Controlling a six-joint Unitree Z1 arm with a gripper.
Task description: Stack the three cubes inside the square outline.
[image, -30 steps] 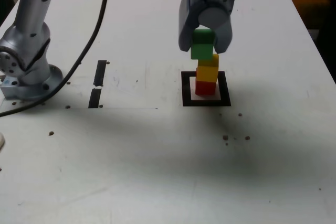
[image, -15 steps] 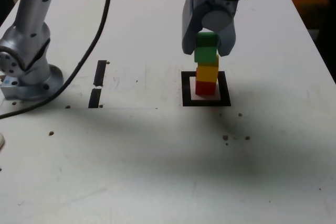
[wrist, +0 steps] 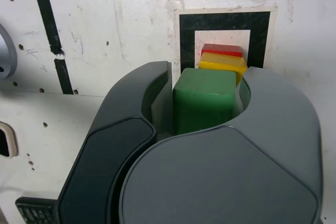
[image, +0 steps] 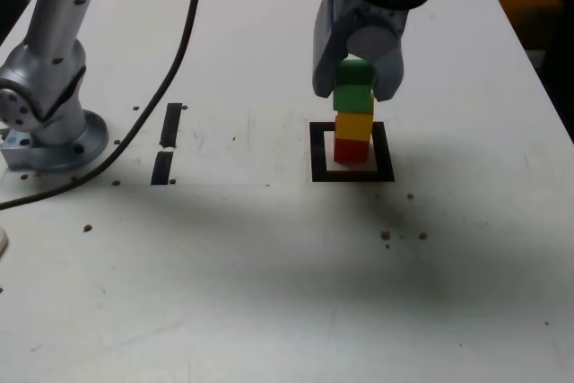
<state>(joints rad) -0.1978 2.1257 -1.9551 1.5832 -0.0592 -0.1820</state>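
The red cube (image: 352, 150) stands inside the square outline (image: 352, 174), with the yellow cube (image: 354, 125) on top of it. My gripper (image: 356, 89) is shut on the green cube (image: 353, 90), which sits directly on the yellow cube. In the wrist view the green cube (wrist: 203, 99) is pinched between the two dark jaws of the gripper (wrist: 206, 103). Past it show the edges of the yellow cube (wrist: 222, 63) and the red cube (wrist: 222, 50) within the square outline (wrist: 186, 40).
The arm's grey base (image: 45, 114) stands at the exterior view's left, with a black cable (image: 170, 51) trailing past it. Two short black tape strips (image: 167, 143) lie between the base and the stack. Small dark specks dot the white table (image: 269, 275).
The gripper has lowered the green cube and shifted it slightly toward the exterior view's right, from hanging off-centre above the yellow cube to resting on it.
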